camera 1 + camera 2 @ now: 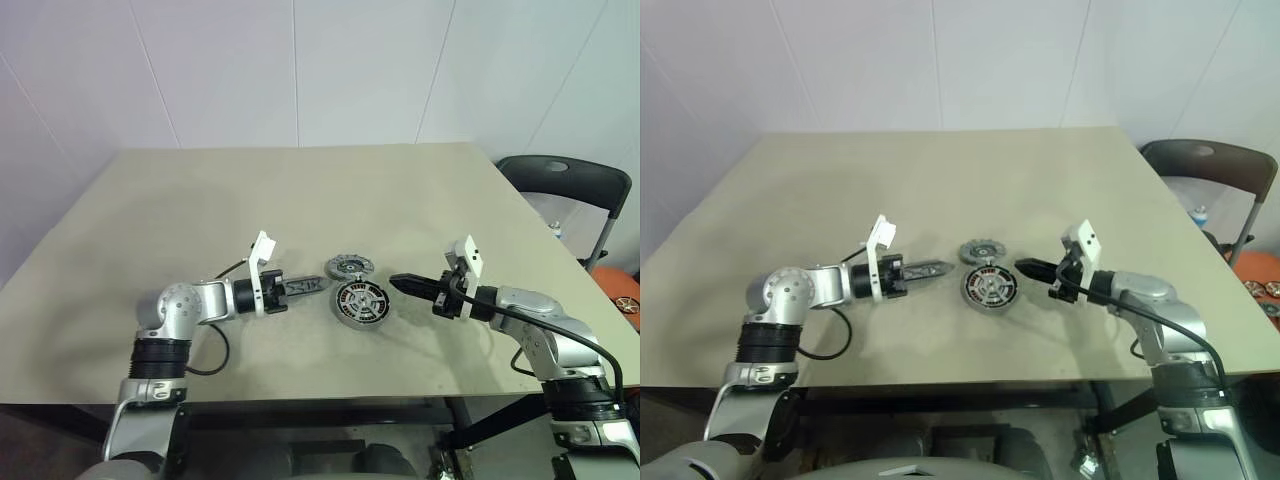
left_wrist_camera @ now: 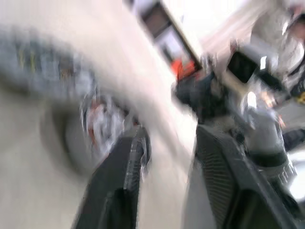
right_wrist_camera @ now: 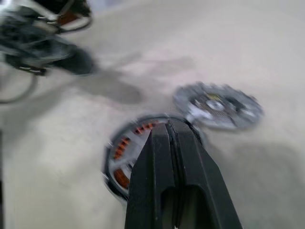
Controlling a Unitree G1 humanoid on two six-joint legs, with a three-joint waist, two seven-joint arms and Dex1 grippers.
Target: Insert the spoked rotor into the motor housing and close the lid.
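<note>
The motor housing (image 1: 360, 303) lies on the table's middle, dark-rimmed, with copper windings (image 3: 125, 157) showing. A silvery spoked pattern fills its top, so the spoked rotor seems to sit inside it, though I cannot be sure. Just behind it and touching its edge lies the lid (image 1: 348, 266), a silvery notched disc (image 3: 218, 105). My left gripper (image 1: 318, 285) hovers level just left of the housing, pointing at it, its fingers (image 2: 136, 148) open with nothing between them. My right gripper (image 1: 393, 281) is shut and empty, its tip (image 3: 167, 125) close to the housing's right side.
The beige table (image 1: 200, 220) stretches wide to the left and back. A black chair (image 1: 570, 185) stands past the table's right edge, with an orange object (image 1: 622, 287) on the floor near it. A black cable (image 1: 210, 355) loops by my left arm.
</note>
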